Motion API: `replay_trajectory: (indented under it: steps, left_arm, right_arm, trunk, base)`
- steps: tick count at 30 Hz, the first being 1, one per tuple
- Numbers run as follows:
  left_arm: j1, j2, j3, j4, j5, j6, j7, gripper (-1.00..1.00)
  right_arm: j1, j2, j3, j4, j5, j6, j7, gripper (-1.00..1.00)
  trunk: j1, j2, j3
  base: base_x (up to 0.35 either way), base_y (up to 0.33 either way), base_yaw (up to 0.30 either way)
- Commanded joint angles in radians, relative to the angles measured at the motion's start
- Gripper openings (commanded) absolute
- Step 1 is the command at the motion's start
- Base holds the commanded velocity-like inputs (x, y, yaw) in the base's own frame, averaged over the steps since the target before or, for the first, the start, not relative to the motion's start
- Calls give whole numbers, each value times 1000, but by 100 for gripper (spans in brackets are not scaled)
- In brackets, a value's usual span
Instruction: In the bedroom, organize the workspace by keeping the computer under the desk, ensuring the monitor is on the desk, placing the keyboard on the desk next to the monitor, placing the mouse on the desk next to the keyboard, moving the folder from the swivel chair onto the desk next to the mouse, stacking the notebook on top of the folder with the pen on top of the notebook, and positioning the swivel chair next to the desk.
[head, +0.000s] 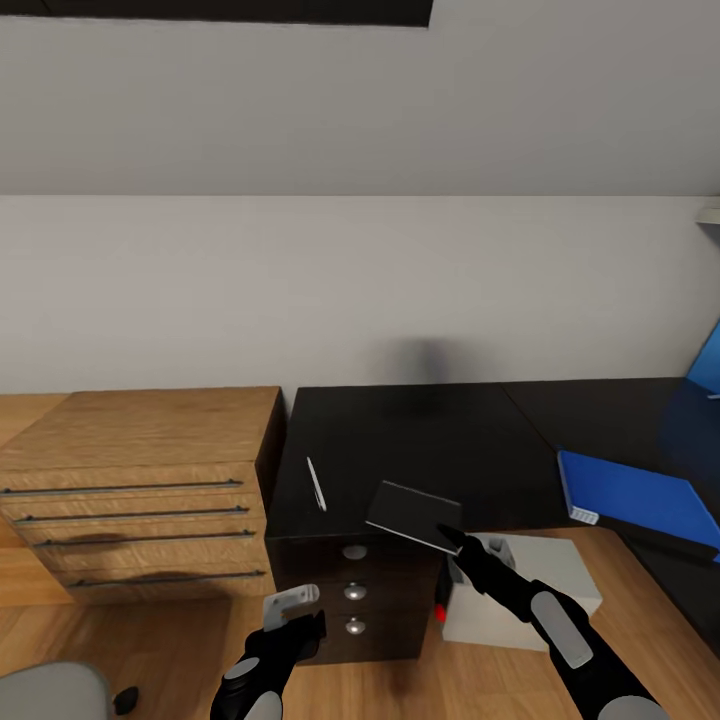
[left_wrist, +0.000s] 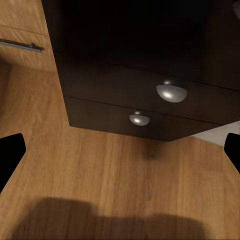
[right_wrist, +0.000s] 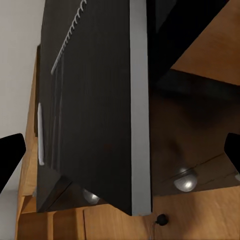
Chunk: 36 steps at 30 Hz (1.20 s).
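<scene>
Grey wall and a sloped ceiling back the desk (head: 400, 440), its glossy black top set beside an oak cabinet (head: 140, 480); on that top the notebook (head: 413, 515) lies flat, its near corner jutting over the front edge, not yet held by the right gripper (head: 452, 540), whose jaws are wide open around that corner. I judge it light, thin and fairly stiff, a flat black-covered slab with a spiral binding along one long side, seen in the right wrist view (right_wrist: 95, 115); held by one corner it may droop or swing, so a grip nearer the middle of an edge would carry it steadier; its smooth cover looks liable to slide on the glossy top. Just beside it lies the pen (head: 316, 484), a slim pale stick, apart from the notebook, hard to pinch off so flat and slick a surface. Farther right the folder (head: 640, 495) lies flat on the desk's other wing, bright blue with white paper edges, well apart from the notebook; that broad flat face should take a stack well. Below the top sit dark drawers (left_wrist: 150, 95) with round silver knobs, and beside them a pale boxy computer (head: 520, 590) on the oak plank floor (left_wrist: 100, 175). Left gripper (head: 292, 612) hangs low before the drawers, jaws wide and holding nothing.
</scene>
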Motion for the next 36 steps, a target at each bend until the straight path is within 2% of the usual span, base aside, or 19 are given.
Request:
replay_trajectory:
  steps: [1, 4, 8, 19, 36]
  left_arm:
    - [-1, 1, -2, -1, 5, 2, 8, 100]
    - [-1, 1, -2, -1, 5, 2, 8, 100]
    - [-1, 1, -2, -1, 5, 2, 8, 100]
    - [-1, 1, -2, -1, 5, 2, 8, 100]
    - [-1, 1, -12, 6, 7, 2, 8, 100]
  right_arm:
    - [-1, 0, -1, 0, -7, 7, 0, 100]
    - [-1, 1, -1, 0, -8, 7, 0, 100]
    - [-1, 3, 19, 0, -7, 5, -1, 100]
    - [-1, 28, 28, 1, -6, -6, -1, 100]
    - [-1, 29, 27, 0, -6, -6, 1, 100]
  trunk:
    - [0, -1, -1]
    - [0, -1, -1]
    - [0, -1, -1]
    - [0, -1, -1]
    - [0, -1, -1]
  base:
    - [21, 8, 0]
    - [13, 5, 0]
    - [1, 0, 0]
    - [0, 0, 0]
    - [0, 0, 0]
